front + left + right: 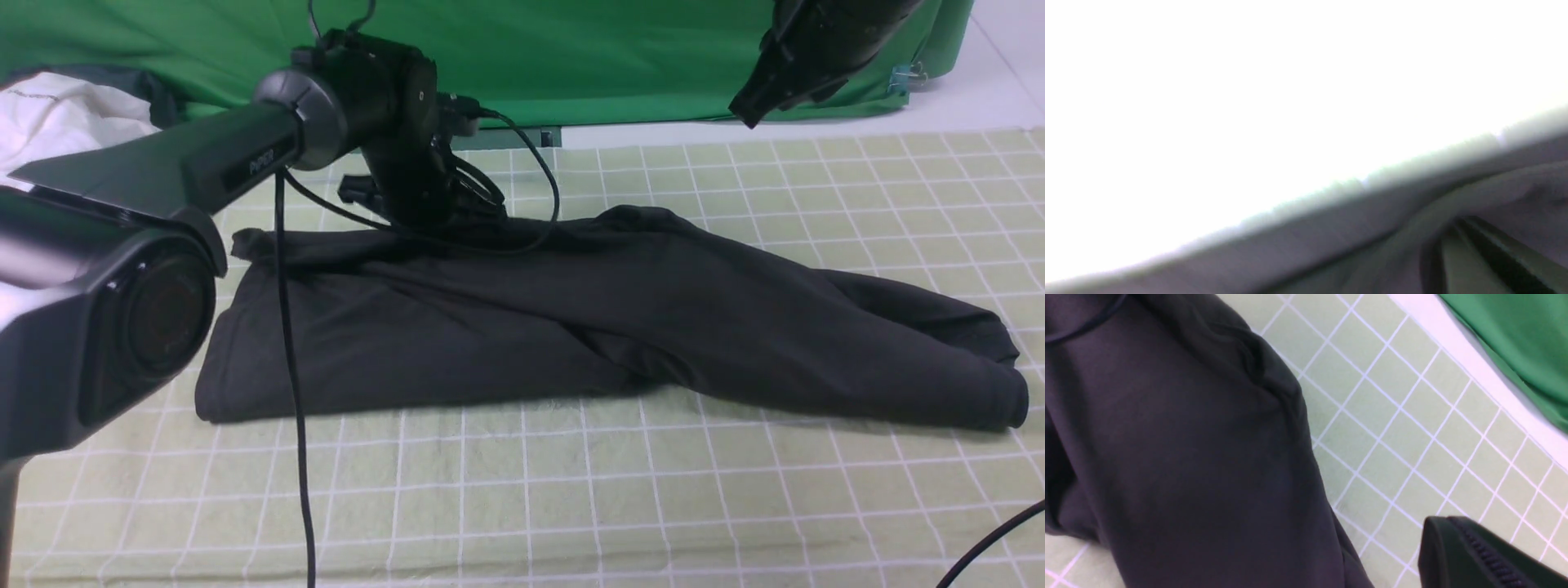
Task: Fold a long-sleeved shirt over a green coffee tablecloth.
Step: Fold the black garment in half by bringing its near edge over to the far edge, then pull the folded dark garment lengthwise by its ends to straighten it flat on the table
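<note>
Currently the left gripper is pinching shut on the far edge of the long-sleeved shirt, which is lying bunched on the green coffee tablecloth, while the right gripper is hovering closed and empty, so the next move is probably calling for drawing that edge forward evenly.

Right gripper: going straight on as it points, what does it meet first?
The right gripper would probably reach the green coffee tablecloth, bare squares beside the long-sleeved shirt; nothing shows between. Depth is unclear: it might catch the shirt's edge.
</note>
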